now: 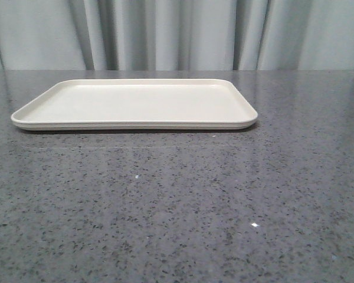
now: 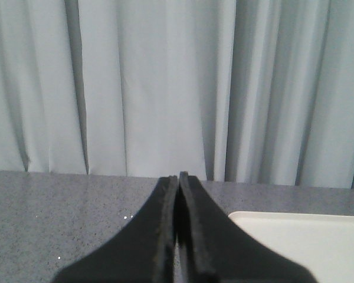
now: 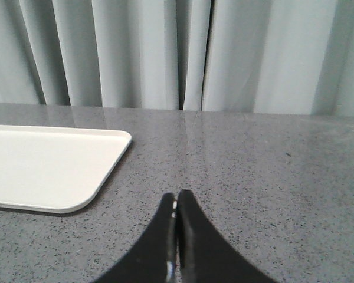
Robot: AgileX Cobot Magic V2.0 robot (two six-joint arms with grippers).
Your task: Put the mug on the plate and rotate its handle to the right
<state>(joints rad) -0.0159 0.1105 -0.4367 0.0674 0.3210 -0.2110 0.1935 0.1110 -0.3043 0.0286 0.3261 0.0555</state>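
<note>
Plate (image 1: 135, 103) bare; both end effectors closed, empty.

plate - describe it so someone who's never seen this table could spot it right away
Start from the grey speckled table in front of the pale curtain. Toward its far edge lies the plate, a flat cream-white rectangular tray with rounded corners and a low raised rim. It is the only pale object on the dark stone surface.

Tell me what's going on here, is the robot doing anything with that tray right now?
Nothing is being handled at the moment. The plate lies flat and bare on the grey speckled table, with a pale curtain behind it. The left gripper and right gripper are both shut and hold nothing, one on each side of the plate, neither touching it. No mug appears in any view, so the placing has not begun.
</note>
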